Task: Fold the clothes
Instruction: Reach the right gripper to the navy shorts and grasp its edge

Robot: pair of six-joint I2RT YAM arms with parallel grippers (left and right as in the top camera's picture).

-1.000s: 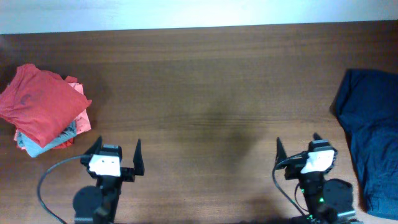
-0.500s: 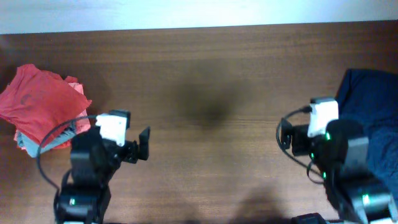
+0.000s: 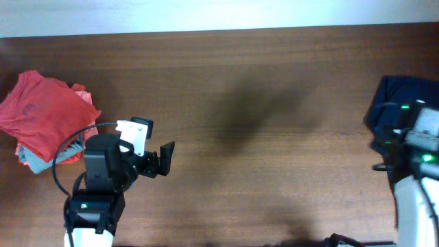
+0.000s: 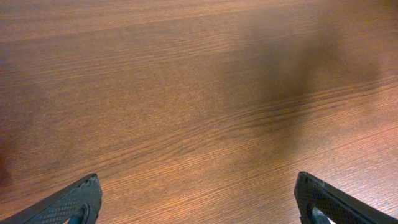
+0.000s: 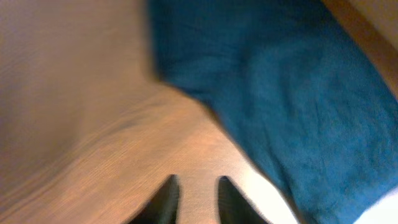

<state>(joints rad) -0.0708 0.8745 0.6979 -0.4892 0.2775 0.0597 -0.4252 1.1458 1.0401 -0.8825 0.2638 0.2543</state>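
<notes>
The clothes [image 3: 389, 96] are one dark navy garment at the table's right edge, partly covered in the overhead view by my right arm [image 3: 420, 140]. In the blurred right wrist view the clothes [image 5: 292, 93] fill the upper right. My right gripper [image 5: 198, 182] hovers over bare wood just left of the cloth's edge. Its fingers are drawn close, with a narrow strip of table between them and nothing held. My left gripper [image 3: 167, 159] is over the left half of the table, far from the clothes. It stands wide open and empty [image 4: 198, 186].
A pile of folded red, coral and light-blue garments [image 3: 44, 113] lies at the far left, close behind my left arm. The brown wooden table [image 3: 260, 178] stretches between the two arms. Its far edge meets a pale wall.
My right arm has swung right over the navy garment, and its fingers have drawn in from wide open. My left arm has edged forward and to the right, still open.
</notes>
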